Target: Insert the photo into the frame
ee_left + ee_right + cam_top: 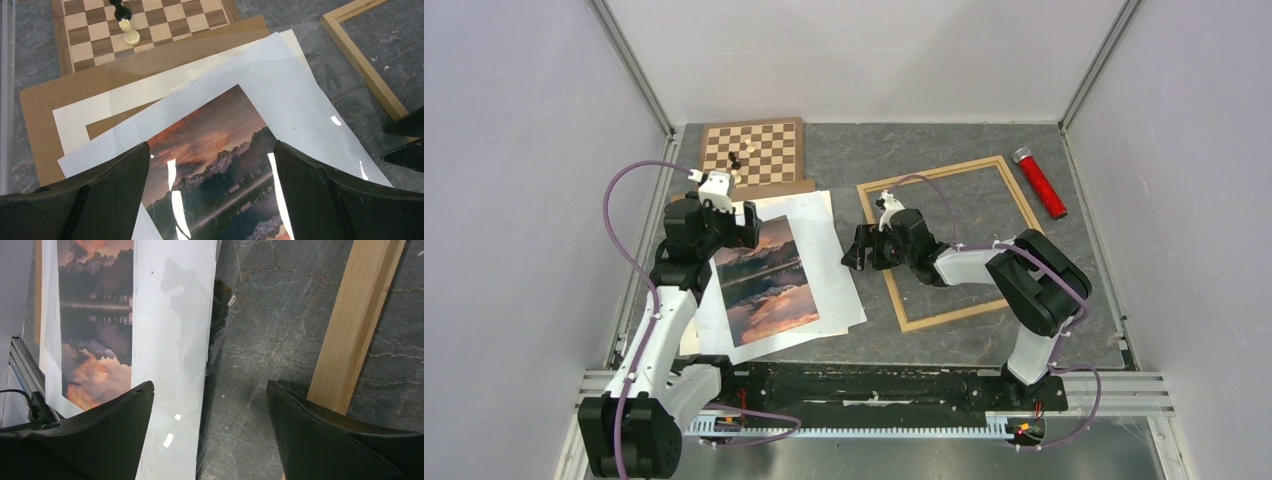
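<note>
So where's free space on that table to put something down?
Bare table shows behind the frame, between chessboard and red tube, and before the frame. Left is crowded: chessboard, brown board, white sheets and photo overlap.

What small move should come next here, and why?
Probably move the right gripper left to the right edge of the white sheets. The left gripper's jaws stand open well above the photo, which lies on white sheets, apart from the frame. The right gripper, jaws open, holds nothing and hovers over the table beside the frame's left rail.
</note>
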